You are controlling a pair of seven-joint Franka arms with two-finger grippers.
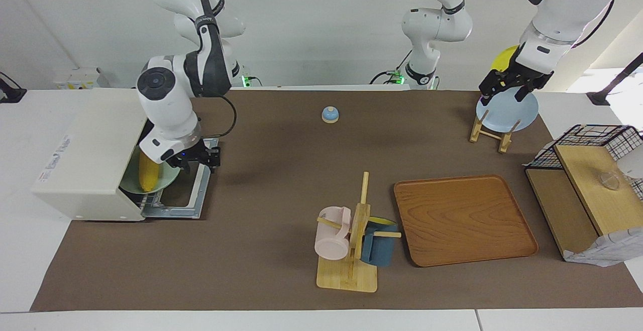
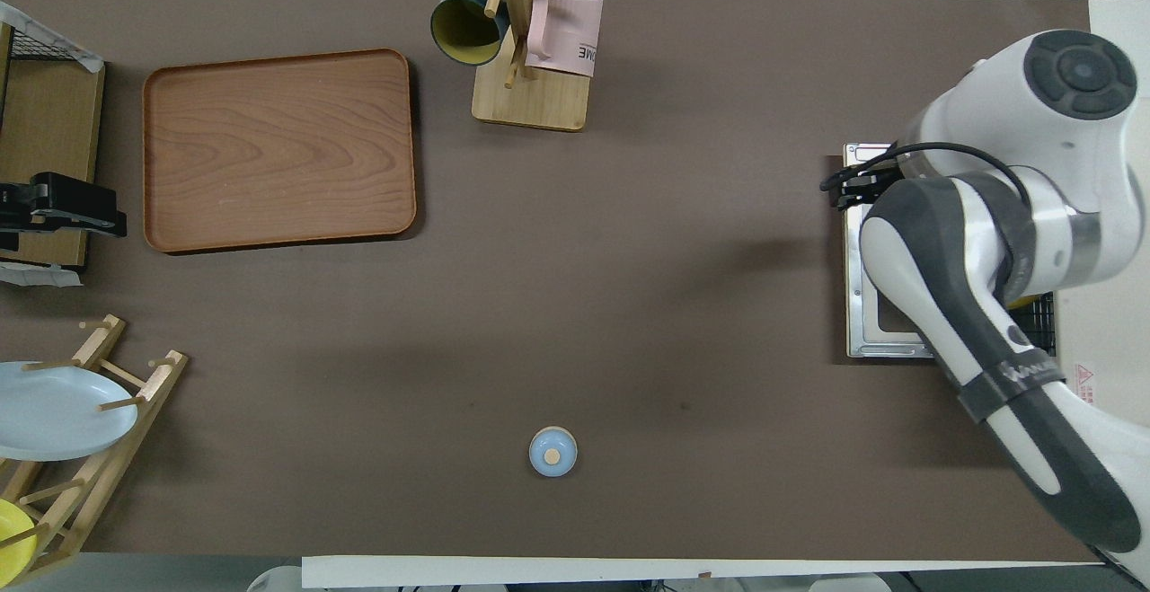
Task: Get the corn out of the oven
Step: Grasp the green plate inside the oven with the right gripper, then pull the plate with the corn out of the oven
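The cream-white oven (image 1: 85, 155) stands at the right arm's end of the table with its door (image 1: 193, 198) folded down flat. The yellow corn (image 1: 149, 173) lies on a pale green plate (image 1: 168, 180) that sticks partly out of the oven's mouth. My right gripper (image 1: 198, 157) hangs low over the open door, right beside the plate's rim and the corn; I cannot tell whether it touches them. In the overhead view the right arm hides the corn and plate; the right gripper (image 2: 849, 188) and door (image 2: 858, 304) show. My left gripper (image 1: 507, 87) waits raised near the plate rack.
A small blue bell (image 1: 330, 114) sits mid-table near the robots. A wooden tray (image 1: 462, 220) and a mug rack (image 1: 351, 240) with a pink and a blue mug lie farther out. A plate rack (image 1: 490, 132) and a black wire basket (image 1: 587, 142) stand at the left arm's end.
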